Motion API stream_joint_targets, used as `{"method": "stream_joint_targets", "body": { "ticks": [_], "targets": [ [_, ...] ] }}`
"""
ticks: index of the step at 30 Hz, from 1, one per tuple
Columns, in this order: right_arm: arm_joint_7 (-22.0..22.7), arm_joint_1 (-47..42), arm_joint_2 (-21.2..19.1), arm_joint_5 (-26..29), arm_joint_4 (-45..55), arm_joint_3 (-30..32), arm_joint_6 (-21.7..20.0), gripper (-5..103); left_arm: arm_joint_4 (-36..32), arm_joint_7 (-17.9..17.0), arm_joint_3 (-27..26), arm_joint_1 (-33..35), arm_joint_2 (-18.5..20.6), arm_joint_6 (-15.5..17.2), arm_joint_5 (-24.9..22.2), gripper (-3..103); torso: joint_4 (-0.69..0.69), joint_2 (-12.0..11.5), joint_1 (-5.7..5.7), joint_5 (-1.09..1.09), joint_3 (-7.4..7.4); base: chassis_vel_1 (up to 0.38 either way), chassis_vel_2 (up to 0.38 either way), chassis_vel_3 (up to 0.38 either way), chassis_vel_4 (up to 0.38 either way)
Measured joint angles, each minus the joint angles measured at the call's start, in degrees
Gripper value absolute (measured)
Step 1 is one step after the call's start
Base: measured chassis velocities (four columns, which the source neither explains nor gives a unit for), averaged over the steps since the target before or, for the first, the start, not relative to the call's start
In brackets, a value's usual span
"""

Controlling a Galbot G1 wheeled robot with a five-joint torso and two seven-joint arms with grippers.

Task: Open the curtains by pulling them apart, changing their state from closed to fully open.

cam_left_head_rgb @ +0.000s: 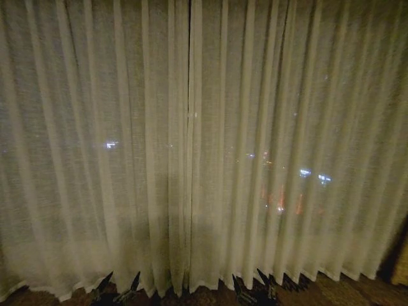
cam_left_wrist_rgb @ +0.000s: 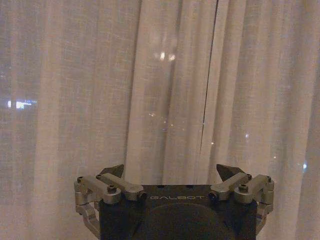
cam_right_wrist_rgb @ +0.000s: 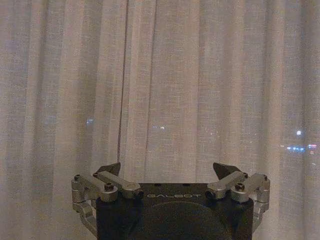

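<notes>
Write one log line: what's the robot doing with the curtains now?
curtains: closed, edges meeting | left hand: open, facing the seam, not touching | right hand: open, facing fabric, not touching

— Where did we have our left gripper [cam_left_head_rgb: 118, 288]?

— Low in the head view, fingertips pointing up and forward. In its wrist view the left gripper [cam_left_wrist_rgb: 171, 172] stood with its jaws spread wide, nothing between them.

— And our right gripper [cam_left_head_rgb: 255, 287]?

— Level with the left, a little apart from it. The right gripper [cam_right_wrist_rgb: 167, 170] was likewise spread wide, gripping nothing.
</notes>
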Motion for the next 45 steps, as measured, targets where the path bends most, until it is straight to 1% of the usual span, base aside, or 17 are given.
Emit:
{"method": "stream_joint_targets", "body": {
  "ticks": [8, 15, 45],
  "targets": [
    [-0.3, -0.1, 0.0, -1.5, -0.2, 0.0, 0.3, 100, 0.2, 0.1, 0.0, 0.1, -0.1, -0.2, 0.0, 100, 0.01, 0.0, -0.02, -0.01, 0.0, -0.153, 0.12, 0.158, -0.106],
    [-0.5, -0.1, 0.0, -2.2, -0.3, -0.1, 0.7, 100, 0.6, 0.1, 0.1, -0.1, -0.1, -0.3, -0.1, 100, 0.01, 0.0, 0.01, -0.01, 0.01, -0.136, 0.227, 0.154, -0.213],
    [-0.4, -0.3, 0.0, -3.9, -1.1, -2.5, 1.3, 100, 1.3, 0.0, 0.0, -0.3, 0.1, -0.3, -0.1, 100, 0.01, 0.0, 0.0, -0.01, 0.0, -0.069, 0.171, 0.064, -0.17]
  ]
}}
